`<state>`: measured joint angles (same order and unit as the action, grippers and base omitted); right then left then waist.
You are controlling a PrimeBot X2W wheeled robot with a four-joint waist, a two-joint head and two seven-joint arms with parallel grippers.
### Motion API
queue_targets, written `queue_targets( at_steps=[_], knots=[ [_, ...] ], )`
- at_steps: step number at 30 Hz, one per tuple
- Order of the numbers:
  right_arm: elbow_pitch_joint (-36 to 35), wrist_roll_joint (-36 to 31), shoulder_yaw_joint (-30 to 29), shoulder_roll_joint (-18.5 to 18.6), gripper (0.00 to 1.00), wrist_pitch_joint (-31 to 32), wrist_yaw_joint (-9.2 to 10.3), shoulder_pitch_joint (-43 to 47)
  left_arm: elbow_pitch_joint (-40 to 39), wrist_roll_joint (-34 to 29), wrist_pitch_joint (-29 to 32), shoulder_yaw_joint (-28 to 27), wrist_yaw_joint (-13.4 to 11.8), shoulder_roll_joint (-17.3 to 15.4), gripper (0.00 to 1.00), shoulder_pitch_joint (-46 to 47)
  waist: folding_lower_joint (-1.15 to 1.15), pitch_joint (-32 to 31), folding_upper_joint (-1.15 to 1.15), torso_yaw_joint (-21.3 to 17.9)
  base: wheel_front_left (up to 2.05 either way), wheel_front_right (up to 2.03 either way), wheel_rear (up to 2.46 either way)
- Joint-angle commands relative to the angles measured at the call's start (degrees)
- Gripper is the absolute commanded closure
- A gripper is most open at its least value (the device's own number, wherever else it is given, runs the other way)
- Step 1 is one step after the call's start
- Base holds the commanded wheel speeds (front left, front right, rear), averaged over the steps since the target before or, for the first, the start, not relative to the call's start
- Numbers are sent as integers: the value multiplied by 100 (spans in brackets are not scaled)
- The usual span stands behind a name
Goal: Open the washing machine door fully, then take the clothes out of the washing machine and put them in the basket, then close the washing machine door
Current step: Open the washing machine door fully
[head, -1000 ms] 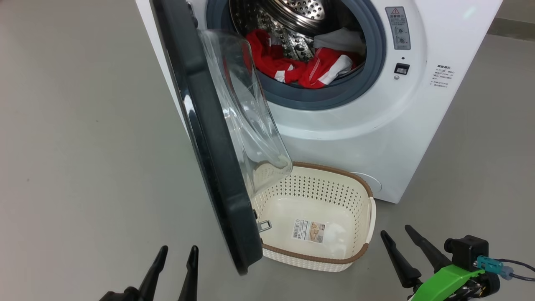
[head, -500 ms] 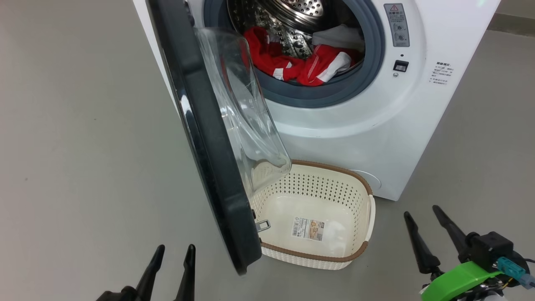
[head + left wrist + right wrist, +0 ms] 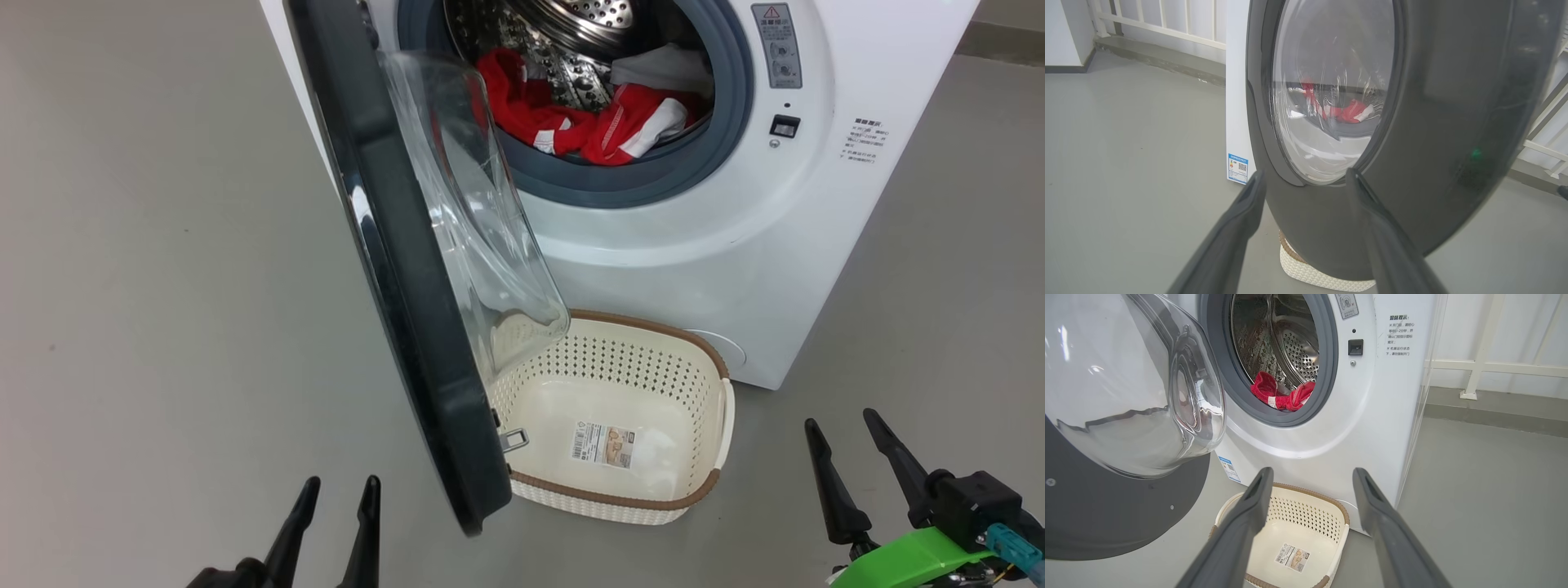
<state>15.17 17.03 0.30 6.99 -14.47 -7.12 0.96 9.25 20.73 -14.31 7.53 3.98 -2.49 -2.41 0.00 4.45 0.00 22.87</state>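
Observation:
The washing machine [image 3: 735, 245] stands with its door [image 3: 400, 269] swung about halfway out, black rim edge-on and the glass bowl facing the drum. Red and white clothes [image 3: 588, 131] lie in the drum's lower front. The cream basket [image 3: 645, 325] sits empty on the floor below the opening, partly under the door. My left gripper [image 3: 343, 483] is open, low and to the left of the door's bottom edge, facing its outer face [image 3: 1453, 122]. My right gripper [image 3: 839, 420] is open to the right of the basket, pointing at the basket [image 3: 1306, 514] and clothes [image 3: 1282, 394].
Grey floor lies all around the machine. A white railing [image 3: 1478, 367] on a raised kerb runs behind it. A blue label [image 3: 1237, 168] marks the machine's lower corner. The door hangs over the basket's left end.
My right gripper has moved to the right, away from the basket, still open. The head view shifted slightly. The left gripper, door, clothes and basket stay as they were.

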Motion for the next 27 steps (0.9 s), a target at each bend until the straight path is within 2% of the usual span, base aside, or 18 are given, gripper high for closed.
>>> queue_targets(
  at_steps=[1,10,11,12,13,20,27],
  knots=[
    [-141,-65,55,52,0,-52,-36,-73,-165,-47,-69,-187,-44,-39,0,153,0,3,0,4,0,0,0],
    [-102,-97,32,19,0,-52,-36,-62,-192,-10,-69,-245,-80,-39,0,158,0,-7,0,-2,0,0,0],
    [-99,-97,30,14,0,-52,-36,-61,-193,11,-69,-256,-90,-39,49,160,0,-13,0,-2,0,0,0],
    [-99,-97,29,8,0,-52,-36,-59,-197,18,-69,-269,-98,-39,80,163,0,-18,0,-2,0,0,0],
    [-99,-96,28,3,0,-52,-36,-57,-208,20,-69,-282,-104,-39,100,169,0,-22,0,-1,0,0,0],
    [-113,-96,24,-20,0,-52,-36,-60,-685,90,-69,-501,-126,-39,100,331,0,-12,0,3,0,0,0],
    [-121,-93,29,-10,0,-52,-36,-111,-1945,83,-69,-396,-227,-39,100,618,0,44,0,-18,0,0,0]
  ],
)
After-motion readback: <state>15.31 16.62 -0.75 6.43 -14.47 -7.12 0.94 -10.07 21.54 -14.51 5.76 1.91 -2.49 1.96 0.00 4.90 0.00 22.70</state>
